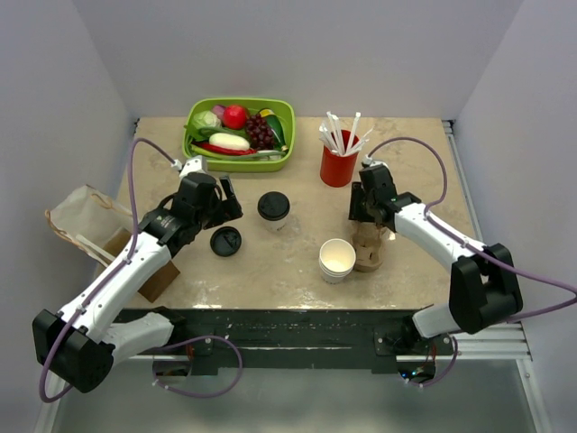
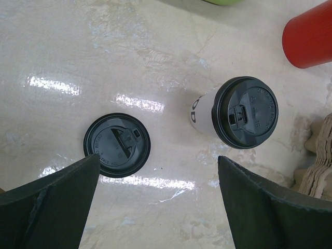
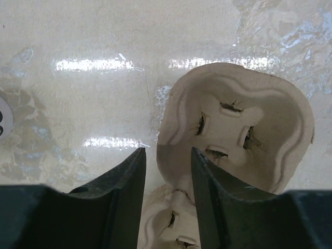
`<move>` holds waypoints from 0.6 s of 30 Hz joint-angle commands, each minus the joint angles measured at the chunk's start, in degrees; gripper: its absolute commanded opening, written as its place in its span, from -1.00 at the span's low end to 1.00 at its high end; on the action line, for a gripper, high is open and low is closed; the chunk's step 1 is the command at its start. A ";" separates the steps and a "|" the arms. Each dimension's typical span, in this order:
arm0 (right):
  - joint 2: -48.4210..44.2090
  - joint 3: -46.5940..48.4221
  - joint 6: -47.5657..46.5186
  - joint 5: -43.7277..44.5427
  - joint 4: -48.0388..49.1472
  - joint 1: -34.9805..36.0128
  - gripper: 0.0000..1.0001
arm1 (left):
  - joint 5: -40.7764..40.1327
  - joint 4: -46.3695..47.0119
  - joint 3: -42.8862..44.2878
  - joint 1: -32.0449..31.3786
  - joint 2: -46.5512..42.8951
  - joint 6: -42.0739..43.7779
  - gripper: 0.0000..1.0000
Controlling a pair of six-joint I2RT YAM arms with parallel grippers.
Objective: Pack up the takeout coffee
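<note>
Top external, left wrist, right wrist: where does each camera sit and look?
Top external: above, behind the arms, looking down on the table; left arm, right arm show.
Left wrist: on that wrist, looking down at lidded coffee cup and loose black lid; open left gripper shows.
Right wrist: likewise, over the pulp cup carrier; right gripper shows.
Shared: top and left wrist both show cup and lid.

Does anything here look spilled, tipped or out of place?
Nothing spilled. One black lid lies loose on the table, on no cup, beside the upright takeout coffee. An open paper bag sits at the table's left edge.
</note>
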 commanded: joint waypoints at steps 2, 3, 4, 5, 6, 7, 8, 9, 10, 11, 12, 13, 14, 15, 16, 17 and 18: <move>2.79 3.81 1.10 2.90 2.55 0.06 -0.25 | -0.91 0.46 0.11 0.00 0.38 1.33 0.99; 3.23 3.81 1.45 2.98 2.90 0.06 -0.25 | -0.91 0.46 0.19 0.00 0.38 1.33 0.99; 3.50 3.90 1.71 2.90 3.08 0.06 -0.26 | -0.91 0.46 0.02 0.00 0.38 1.33 0.99; 3.76 3.90 1.98 2.90 3.26 0.06 -0.25 | -0.91 0.46 -0.07 0.00 0.21 1.25 0.99; 4.03 3.99 2.41 2.90 3.35 0.06 -0.25 | -1.00 0.46 -0.07 0.00 0.21 1.33 0.99; 4.12 4.08 2.42 3.07 3.26 0.06 -0.25 | -1.00 0.46 -0.07 0.00 0.03 1.25 0.99; 4.20 4.17 2.68 3.51 3.17 0.06 -0.25 | -1.09 0.46 -0.07 0.00 0.12 1.24 0.99; 4.20 4.17 2.77 3.77 3.00 0.06 -0.26 | -1.09 0.55 0.02 0.00 -0.05 1.24 0.99; 4.12 4.17 2.86 4.04 2.99 0.06 -0.28 | -1.09 0.55 0.02 0.08 -0.06 1.33 0.99; 3.94 3.99 2.94 4.39 2.99 0.15 -0.30 | -1.17 0.46 0.02 0.00 -0.14 1.25 0.99; 3.85 3.90 3.12 4.39 2.91 0.06 -0.32 | -1.70 0.46 -0.07 0.00 -0.23 0.98 0.99; 3.59 3.82 3.12 4.39 2.99 0.06 -0.34 | -1.79 0.46 -0.07 0.00 -0.15 1.07 0.99; 3.50 3.55 3.21 4.22 3.17 0.06 -0.36 | -1.79 0.46 -0.07 0.00 -0.32 0.98 0.99; 3.41 3.46 3.21 4.21 3.00 0.06 -0.40 | -1.88 0.46 0.02 0.00 -0.32 1.16 0.99; 3.59 3.46 3.30 4.21 2.99 0.15 -0.44 | -1.79 0.55 0.02 0.08 -0.41 1.24 0.99; 3.68 3.46 3.47 4.21 2.91 0.15 -0.47 | -1.88 0.46 0.02 0.00 -0.23 1.24 0.99; 3.76 3.46 3.47 4.30 2.73 0.15 -0.48 | -1.79 0.46 0.02 0.00 -0.32 1.24 0.99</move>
